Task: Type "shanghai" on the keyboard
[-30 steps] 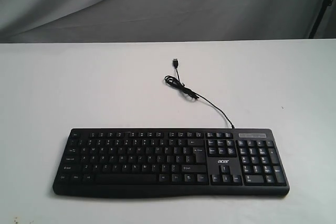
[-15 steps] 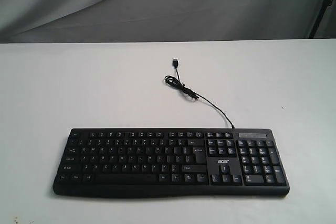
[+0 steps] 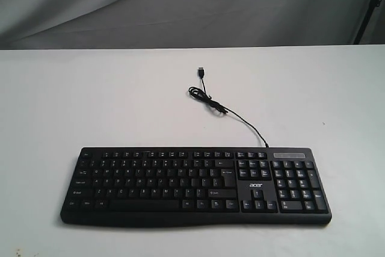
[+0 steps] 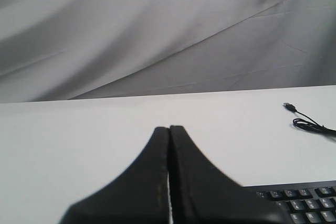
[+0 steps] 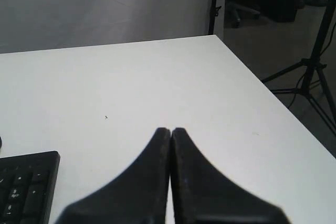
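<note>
The black keyboard (image 3: 195,185) lies flat near the front of the white table (image 3: 90,100), number pad to the right, with the white acer logo above the arrow keys. Its thin cable (image 3: 237,118) runs back to a loose USB plug (image 3: 201,71). Neither arm appears in the exterior view. The left gripper (image 4: 169,128) is shut and empty, held over bare table beside the keyboard's corner (image 4: 304,203). The right gripper (image 5: 171,129) is shut and empty, beside the other end of the keyboard (image 5: 23,187).
Grey cloth (image 3: 180,4) hangs behind the table. The table's right edge (image 5: 262,82) drops off to a floor with a tripod stand (image 5: 315,61). The cable's coil (image 4: 307,124) and plug lie on the table behind the keyboard.
</note>
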